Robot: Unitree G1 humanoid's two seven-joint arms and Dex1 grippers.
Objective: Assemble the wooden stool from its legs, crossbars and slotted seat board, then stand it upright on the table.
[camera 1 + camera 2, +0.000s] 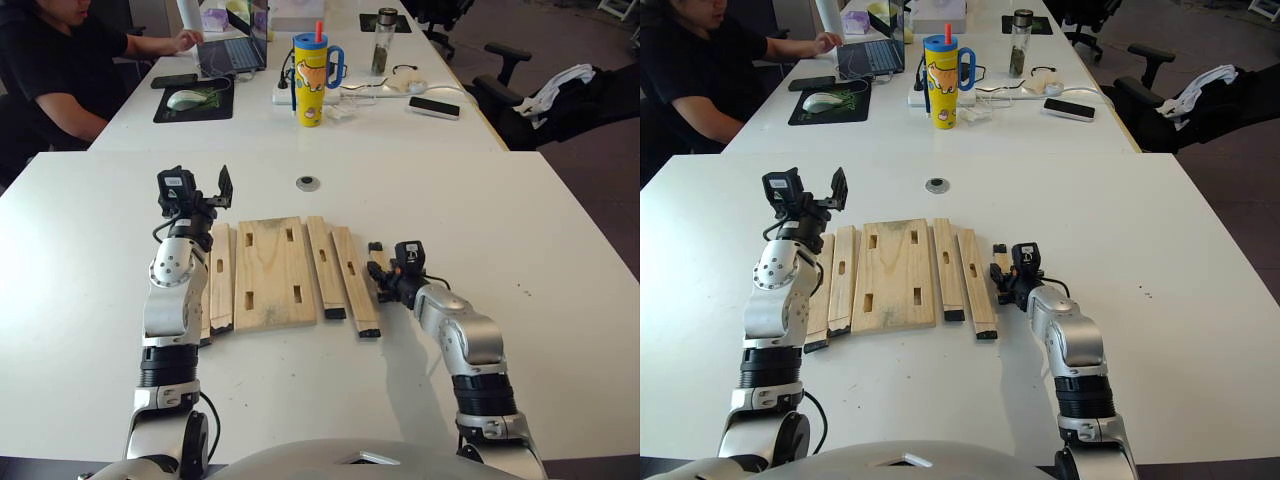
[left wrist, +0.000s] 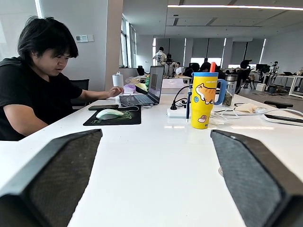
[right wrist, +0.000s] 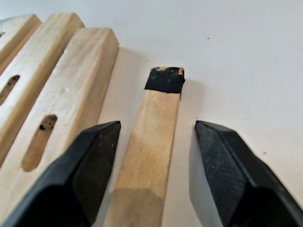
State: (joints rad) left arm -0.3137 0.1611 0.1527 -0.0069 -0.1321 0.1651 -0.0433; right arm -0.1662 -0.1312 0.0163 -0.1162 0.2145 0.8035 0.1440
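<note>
Parts of a wooden stool lay flat in a row across the middle of the white desk (image 1: 560, 260), long sides parallel and running from the near edge toward the far one.

At the row's left end the robot's left jaws were held up off the surface, spread wide and holding nothing, above the far ends of the outer left leg (image 1: 820, 290) and the inner left leg (image 1: 843, 272). The left forearm hid part of the outer one.

Just beside those two lay the seat board (image 1: 273, 272), the widest piece, its four slots facing up. Beyond it, nearer the far edge, a round grommet (image 1: 308, 183) sat in the desktop. A yellow mug (image 1: 310, 80) stood on the second desk (image 1: 380, 120) behind.

To the board's right lay the first right leg (image 1: 322, 262) and the second right leg (image 1: 352, 280), side by side, each slotted and dark-tipped at its near end.

Last in the row lay a short crossbar (image 3: 154, 118), just beside the second right leg, with black tape (image 3: 164, 79) on its far end. The right jaws were down at desk level, parted, one finger on each side of the crossbar and not closed on it.
</note>
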